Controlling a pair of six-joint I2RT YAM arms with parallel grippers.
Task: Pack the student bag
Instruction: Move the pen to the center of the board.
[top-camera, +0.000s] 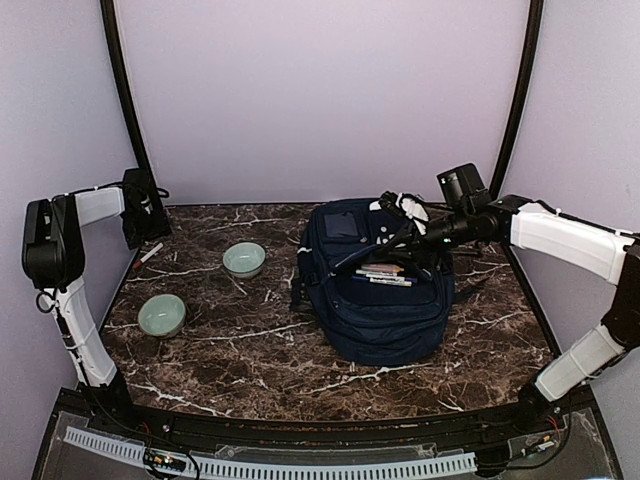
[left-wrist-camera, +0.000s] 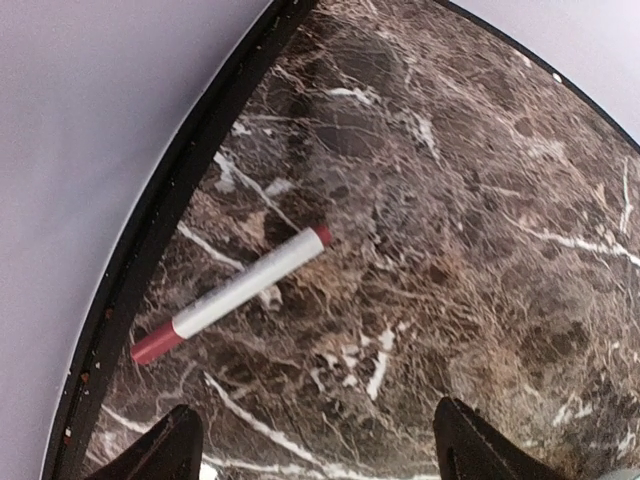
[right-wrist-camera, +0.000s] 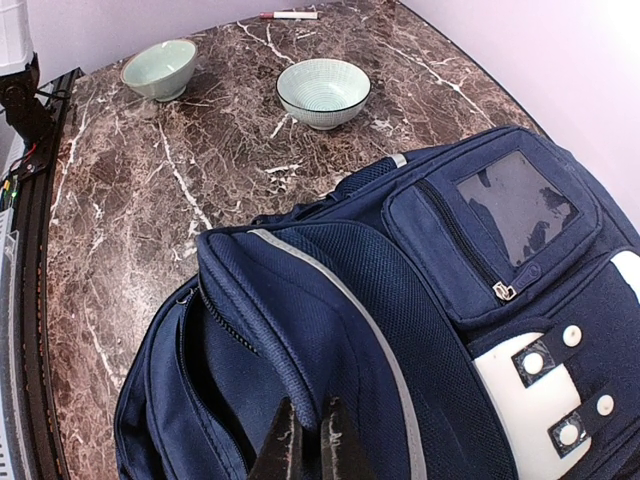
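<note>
Pale lilac walls behind a brown white-veined marble tabletop

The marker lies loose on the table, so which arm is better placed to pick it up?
Left: the left gripper hangs right over the marker, jaws open. The right gripper sits far off at the student bag, jaws shut.

Matt navy cloth student bag — polished brown marble table, glazed bowls.

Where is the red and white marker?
The marker lies on the marble table by its far left edge, right by the open left gripper. The left green bowl is its nearest neighbour.
</note>
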